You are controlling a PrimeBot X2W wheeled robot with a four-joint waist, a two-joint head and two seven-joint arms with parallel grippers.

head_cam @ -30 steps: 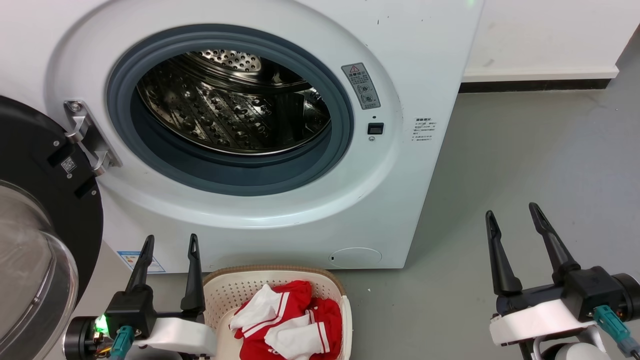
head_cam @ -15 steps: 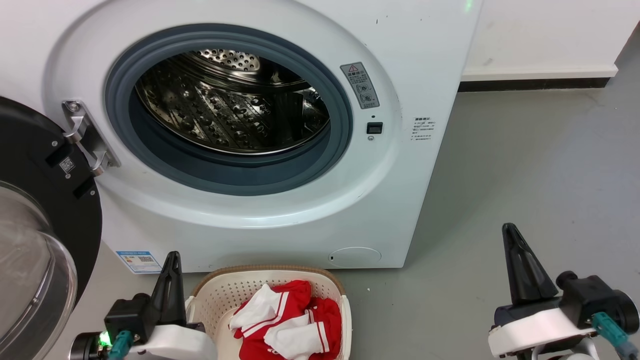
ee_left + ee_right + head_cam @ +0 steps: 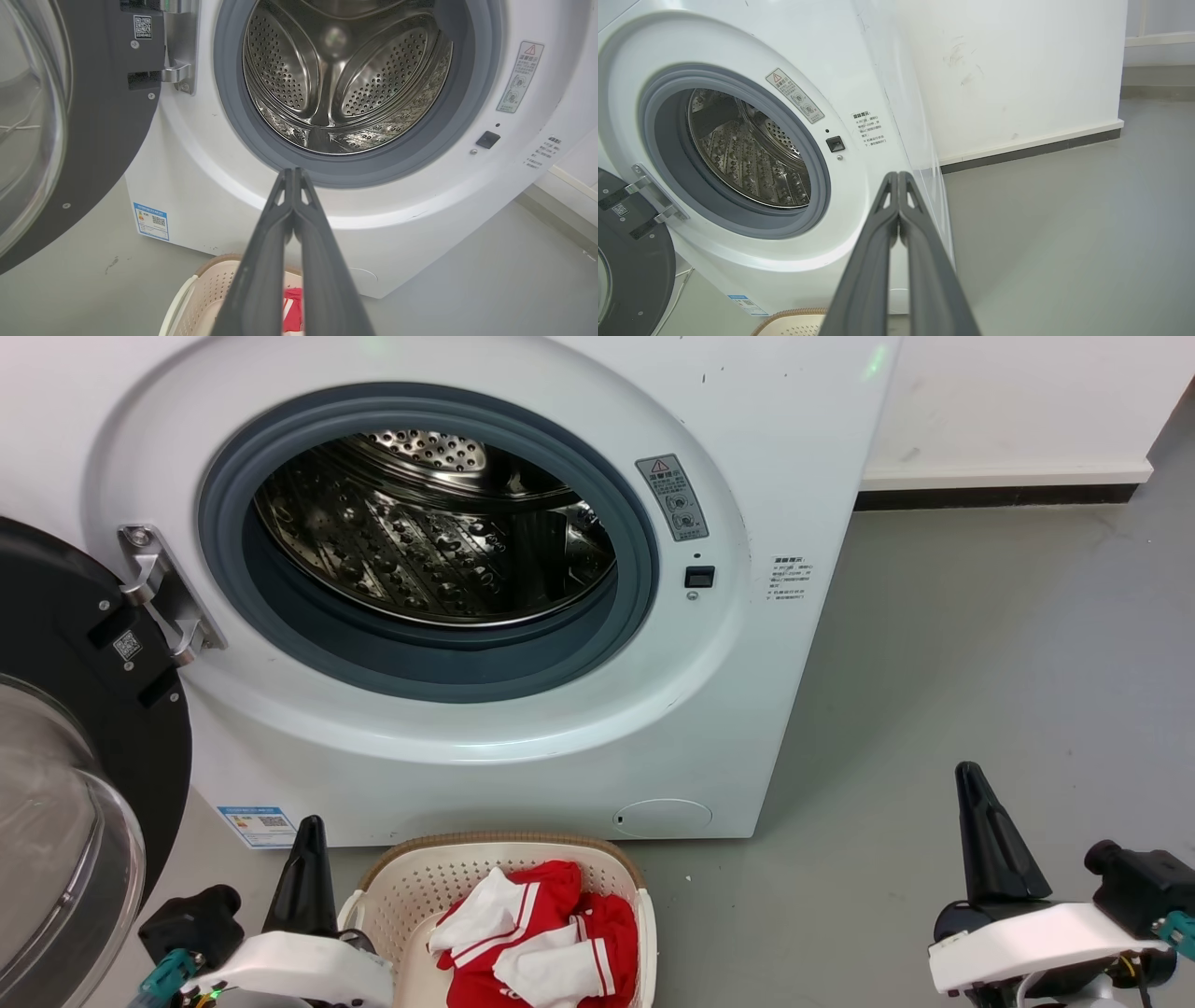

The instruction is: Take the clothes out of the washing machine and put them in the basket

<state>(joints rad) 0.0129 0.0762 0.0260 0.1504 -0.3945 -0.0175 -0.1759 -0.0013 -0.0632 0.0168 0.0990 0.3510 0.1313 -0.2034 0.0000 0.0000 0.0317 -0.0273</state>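
**Markings on the machine, few of them legible**

On my feeds the washing machine [image 3: 794, 448] carries a grey warning label [image 3: 675, 497] just right of the porthole. It has a red triangle with an exclamation mark on top, then Chinese characters and two round pictograms, all too small for me to read. Further right, a block of Chinese print [image 3: 789, 579] stands on the white front, a bolder heading over fine lines I cannot make out. Low at the front's left is a blue-bordered label [image 3: 257, 824] with a QR code. A white QR sticker [image 3: 142, 27] on the black rim of the door [image 3: 107, 140] has a row of digits beneath, not sharp enough to trust.
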